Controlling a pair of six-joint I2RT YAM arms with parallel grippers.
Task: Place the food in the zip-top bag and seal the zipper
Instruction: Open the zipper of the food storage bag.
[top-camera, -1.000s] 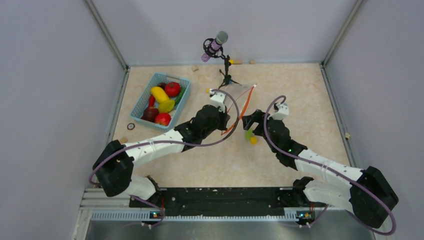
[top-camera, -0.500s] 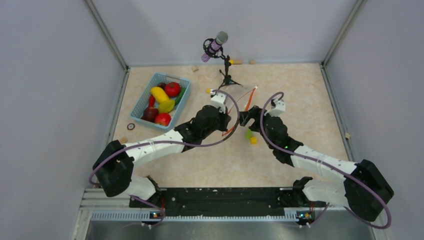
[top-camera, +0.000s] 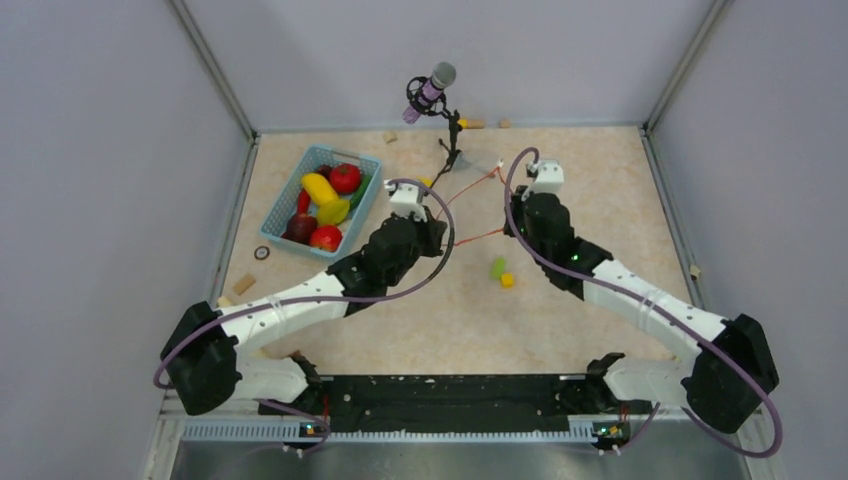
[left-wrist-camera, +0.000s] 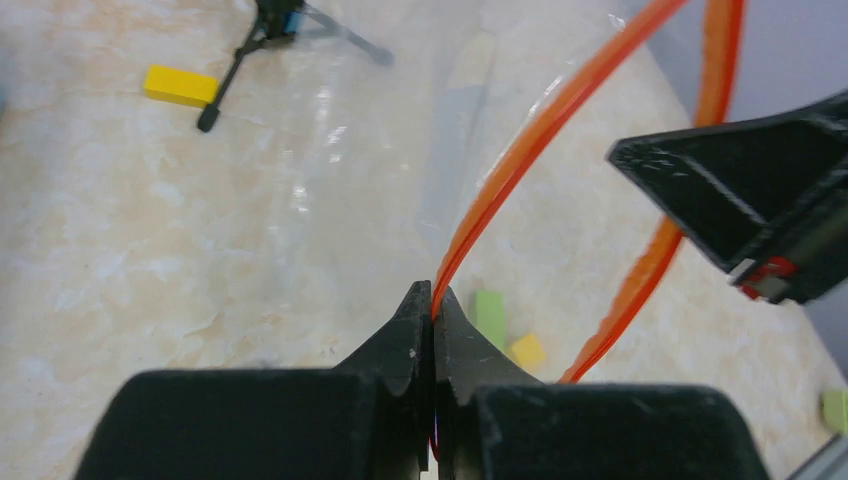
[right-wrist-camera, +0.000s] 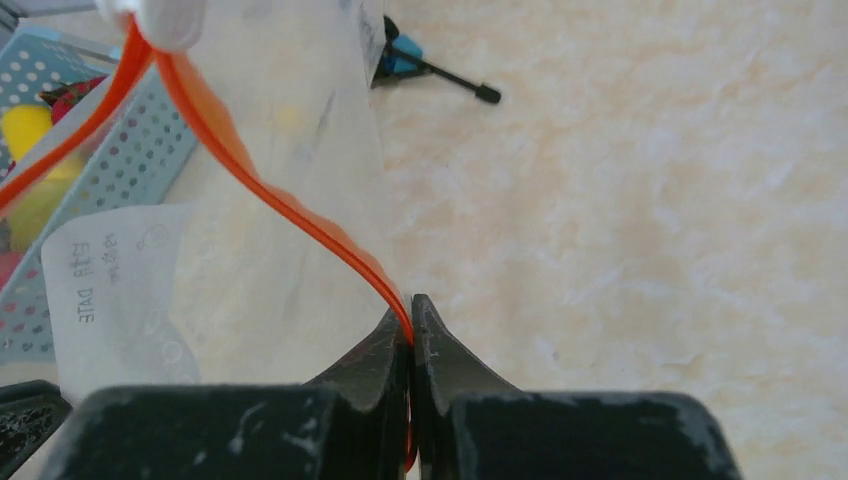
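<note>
My left pincer (left-wrist-camera: 433, 300) and right pincer (right-wrist-camera: 410, 315) both squeeze tight on the orange zipper (left-wrist-camera: 540, 128) of the clear bag (right-wrist-camera: 290, 200).

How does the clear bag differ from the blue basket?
The zip-top bag is clear film; the basket is blue and perforated. The left gripper and right gripper pinch the bag's zipper; the basket sits on the table. The basket holds the food; none shows in the bag.

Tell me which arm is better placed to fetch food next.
Left, likely. Left gripper and right gripper both pinch the zipper, but the basket holding the food lies on the left; the right would cross the zip-top bag.
</note>
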